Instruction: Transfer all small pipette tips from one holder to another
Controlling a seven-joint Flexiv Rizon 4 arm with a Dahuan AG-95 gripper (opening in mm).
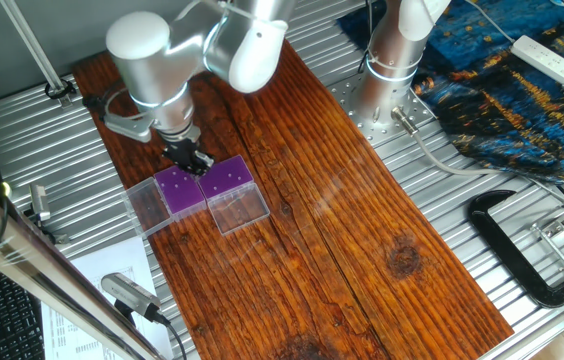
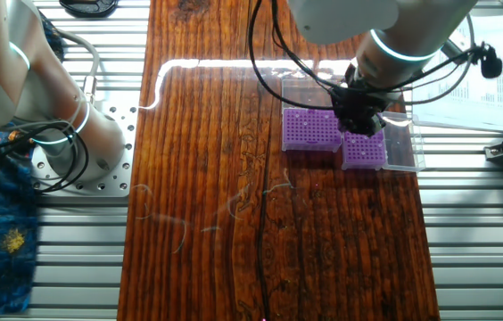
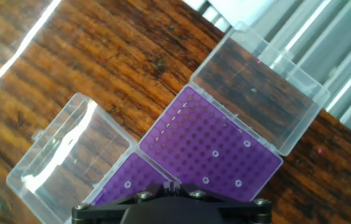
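Observation:
Two holders stand side by side, touching, with their clear lids folded open. In the hand view the right holder [image 3: 225, 134] has a purple perforated top that carries several small pipette tips [image 3: 215, 154], seen as pale rings. The left holder [image 3: 116, 186] shows one pale ring [image 3: 127, 184]. My gripper [image 3: 173, 186] hangs just above the seam between the two purple tops, fingers pressed together; nothing shows between them. The fixed views show the gripper [image 1: 190, 158] [image 2: 358, 120] low over the holders [image 1: 177, 188] [image 1: 227, 177] [image 2: 311, 129] [image 2: 363, 150].
The open lids [image 3: 259, 93] [image 3: 66, 155] lie flat on the wooden board [image 1: 332, 220]. My arm's base [image 1: 387, 70] stands at the board's far side. A black clamp [image 1: 517, 250], papers [image 2: 465, 85] and a patterned cloth [image 1: 502, 90] lie off the board.

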